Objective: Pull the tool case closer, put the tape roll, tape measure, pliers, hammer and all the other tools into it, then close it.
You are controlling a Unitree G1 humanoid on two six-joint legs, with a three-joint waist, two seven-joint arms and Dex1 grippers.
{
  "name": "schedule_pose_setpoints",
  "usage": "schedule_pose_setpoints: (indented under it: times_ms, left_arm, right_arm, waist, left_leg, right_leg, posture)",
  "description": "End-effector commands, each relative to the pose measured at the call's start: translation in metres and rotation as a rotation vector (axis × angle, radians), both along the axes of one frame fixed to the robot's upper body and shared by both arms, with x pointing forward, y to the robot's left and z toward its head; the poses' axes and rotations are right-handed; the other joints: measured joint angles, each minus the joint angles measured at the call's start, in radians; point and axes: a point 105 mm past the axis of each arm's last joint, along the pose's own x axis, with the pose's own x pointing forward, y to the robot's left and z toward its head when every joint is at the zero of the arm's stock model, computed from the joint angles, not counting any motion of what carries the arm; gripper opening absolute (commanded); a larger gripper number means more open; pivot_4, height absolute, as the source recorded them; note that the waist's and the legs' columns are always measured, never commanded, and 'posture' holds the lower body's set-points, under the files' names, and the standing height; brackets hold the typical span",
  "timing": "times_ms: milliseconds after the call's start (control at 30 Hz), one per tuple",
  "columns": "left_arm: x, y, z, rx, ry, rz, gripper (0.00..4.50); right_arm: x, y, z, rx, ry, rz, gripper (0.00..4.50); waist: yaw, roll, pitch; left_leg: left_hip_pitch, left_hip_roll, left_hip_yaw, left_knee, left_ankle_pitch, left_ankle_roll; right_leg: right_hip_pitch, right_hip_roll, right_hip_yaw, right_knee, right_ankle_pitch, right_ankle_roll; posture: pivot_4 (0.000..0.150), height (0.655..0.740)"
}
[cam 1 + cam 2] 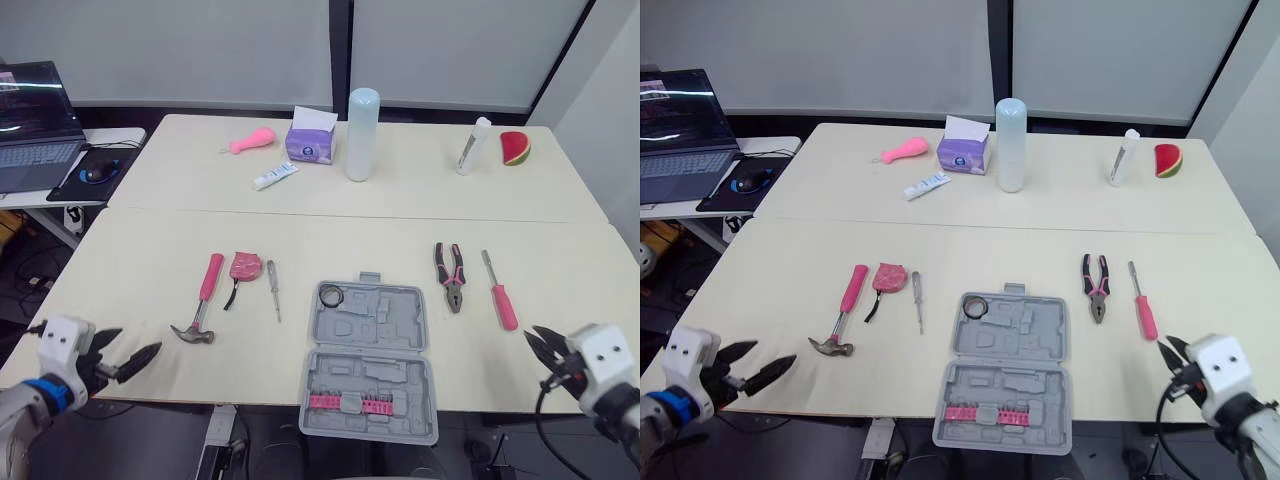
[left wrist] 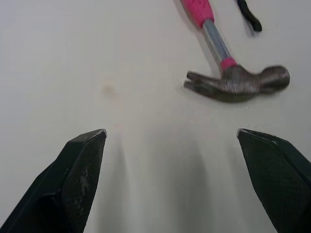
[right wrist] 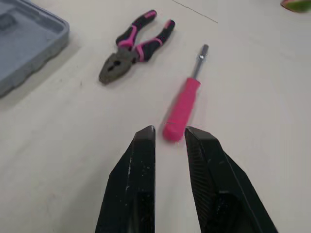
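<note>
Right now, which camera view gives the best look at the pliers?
The right wrist view: the pliers lie whole and close, pink-and-black handles apart, beside the pink screwdriver. The two eye views show them small, between the open tool case and that screwdriver.

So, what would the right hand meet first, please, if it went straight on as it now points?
Probably the butt end of the pink-handled, metal-shafted screwdriver lying just ahead of the right hand, though depth is unclear.
</note>
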Motion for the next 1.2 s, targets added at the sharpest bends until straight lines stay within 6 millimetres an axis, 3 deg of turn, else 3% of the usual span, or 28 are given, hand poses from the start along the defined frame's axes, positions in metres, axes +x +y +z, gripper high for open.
schedule_pose_setpoints:
  times_ms: [33, 167, 267, 367, 533, 667, 833, 1067, 1200]
  left_arm:
    - [-0.005, 0.0, 0.012, 0.008, -0.054, 0.004, 4.5]
    - [-0.01, -0.004, 0.009, 0.007, -0.051, 0.014, 4.5]
    - [-0.01, -0.005, 0.011, 0.009, -0.053, 0.016, 4.5]
    - [-0.01, -0.006, 0.013, 0.011, -0.057, 0.02, 4.5]
    - [-0.004, -0.019, 0.021, 0.0, -0.077, 0.0, 4.5]
    - [0.016, -0.057, 0.033, -0.097, -0.135, -0.002, 4.5]
    - [0.038, -0.084, 0.037, -0.136, -0.143, 0.053, 4.5]
    - [0.072, -0.107, 0.041, -0.123, -0.147, 0.114, 4.5]
    - [0.086, -0.117, 0.037, -0.118, -0.13, 0.116, 3.98]
  right_arm:
    - [-0.008, 0.0, 0.003, 0.022, -0.02, 0.016, 1.91]
    - [-0.013, 0.003, -0.004, 0.023, 0.011, 0.042, 2.83]
    - [-0.012, 0.005, -0.003, 0.013, 0.013, 0.06, 3.45]
    - [-0.008, 0.005, 0.001, -0.001, 0.008, 0.073, 4.47]
    - [-0.001, 0.024, 0.021, -0.021, -0.003, 0.19, 4.49]
    - [0.007, 0.09, 0.06, -0.016, 0.003, 0.547, 4.49]
    - [0.017, 0.139, 0.083, 0.042, 0.036, 0.759, 4.49]
    - [0.031, 0.163, 0.092, 0.094, 0.058, 0.834, 4.49]
    - [0.032, 0.166, 0.086, 0.09, 0.071, 0.861, 4.5]
  waist:
    - [0.001, 0.0, 0.0]
    - [0.001, 0.0, -0.001]
    - [0.002, 0.0, 0.0]
    - [0.001, 0.0, -0.001]
    - [0.002, -0.001, -0.001]
    - [0.001, 0.0, -0.001]
    - [0.011, -0.003, -0.003]
    - [0.032, -0.005, -0.004]
    - [0.041, -0.005, -0.004]
  left_leg:
    - [0.0, 0.0, 0.0, 0.0, 0.0, 0.0]
    - [0.002, 0.0, -0.001, 0.0, 0.0, 0.0]
    - [0.013, 0.0, 0.0, -0.004, -0.001, 0.0]
    - [0.019, -0.001, 0.001, -0.009, -0.001, 0.0]
    - [0.019, -0.001, 0.002, -0.011, -0.001, 0.0]
    - [0.019, -0.001, 0.003, -0.011, 0.0, 0.0]
    - [0.019, 0.0, -0.001, -0.012, 0.0, -0.001]
    - [0.016, -0.002, -0.003, -0.011, 0.0, -0.001]
    - [0.014, -0.002, -0.002, -0.011, 0.001, -0.003]
  right_leg:
    - [0.0, 0.0, 0.0, 0.0, 0.0, 0.0]
    - [0.004, 0.0, 0.0, -0.002, 0.0, 0.0]
    - [0.014, 0.0, 0.0, -0.006, 0.0, 0.0]
    - [0.018, -0.001, 0.001, -0.008, 0.0, 0.0]
    - [0.019, -0.001, 0.002, -0.009, 0.0, 0.0]
    - [0.019, -0.001, 0.003, -0.009, 0.0, 0.0]
    - [0.022, 0.001, 0.001, -0.014, 0.0, 0.0]
    - [0.025, 0.001, 0.0, -0.021, 0.0, 0.0]
    - [0.025, 0.0, 0.0, -0.023, 0.0, 0.0]
  posture:
    - [0.15, 0.7161]
    - [0.15, 0.7161]
    - [0.15, 0.7161]
    - [0.15, 0.7161]
    - [0.15, 0.7161]
    - [0.15, 0.7161]
    - [0.15, 0.7161]
    - [0.15, 0.7161]
    - [0.15, 0.7161]
